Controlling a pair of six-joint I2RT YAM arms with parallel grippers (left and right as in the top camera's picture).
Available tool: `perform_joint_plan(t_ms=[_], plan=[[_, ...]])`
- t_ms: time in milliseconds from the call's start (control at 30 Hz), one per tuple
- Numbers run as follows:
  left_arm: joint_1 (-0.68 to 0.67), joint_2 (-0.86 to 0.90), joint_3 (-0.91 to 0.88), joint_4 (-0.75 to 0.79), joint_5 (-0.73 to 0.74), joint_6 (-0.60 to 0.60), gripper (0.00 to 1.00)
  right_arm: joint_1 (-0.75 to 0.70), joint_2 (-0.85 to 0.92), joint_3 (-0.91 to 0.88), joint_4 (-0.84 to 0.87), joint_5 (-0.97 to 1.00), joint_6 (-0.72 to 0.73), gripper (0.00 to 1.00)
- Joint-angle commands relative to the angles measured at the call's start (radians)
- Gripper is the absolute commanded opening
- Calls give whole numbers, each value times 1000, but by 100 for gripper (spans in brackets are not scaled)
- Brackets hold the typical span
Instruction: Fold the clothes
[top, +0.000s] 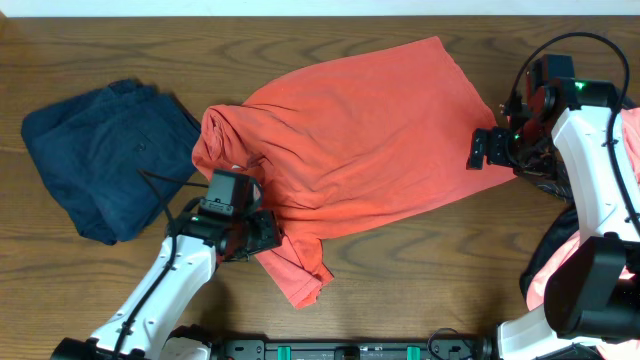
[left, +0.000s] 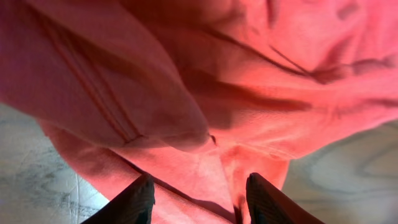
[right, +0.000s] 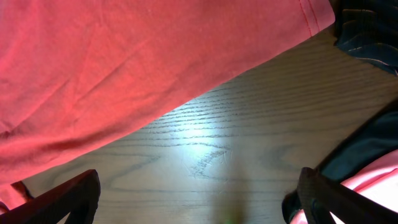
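The clothes in play are an orange-red T-shirt (top: 350, 130) lying crumpled and partly spread across the middle of the wooden table (top: 420, 260). Its lower-left sleeve (top: 298, 275) sticks out toward the front edge. My left gripper (top: 255, 235) sits at that sleeve's root, jaws part-way apart. In the left wrist view the shirt (left: 261, 74) fills the frame and a flat layer of it lies between the left gripper's (left: 200, 182) dark fingers (left: 134, 202). My right gripper (top: 482, 150) hangs at the shirt's right hem, wide open over bare wood (right: 205, 149), with the hem (right: 124, 68) up and to the left of it.
A dark navy garment (top: 100, 160) lies bunched at the table's left. Pink and black pieces (top: 555, 270) are piled by the right arm's base; they show as dark cloth (right: 367, 31) and pink cloth (right: 379, 177) in the right wrist view.
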Motion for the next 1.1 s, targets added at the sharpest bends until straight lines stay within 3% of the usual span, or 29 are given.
perform_joint_plan(t_ms=[0,467,500,633,1067], plan=[[-23,34,-8,6,-63,-58,50,8,-19,-5,-1,-4,-14,99],[-31,241,-8,96,-64,-68,50,8,-19,-5,-11,-4,-14,99],[-30,243,-8,96,-65,-68,47,8,-19,-5,-11,-4,-14,99],[-30,236,-4,90,-64,-68,9,7,-19,-5,-11,-3,-14,99],[-13,31,35,-132,-69,-48,6,2,-19,-5,-14,0,-14,99]])
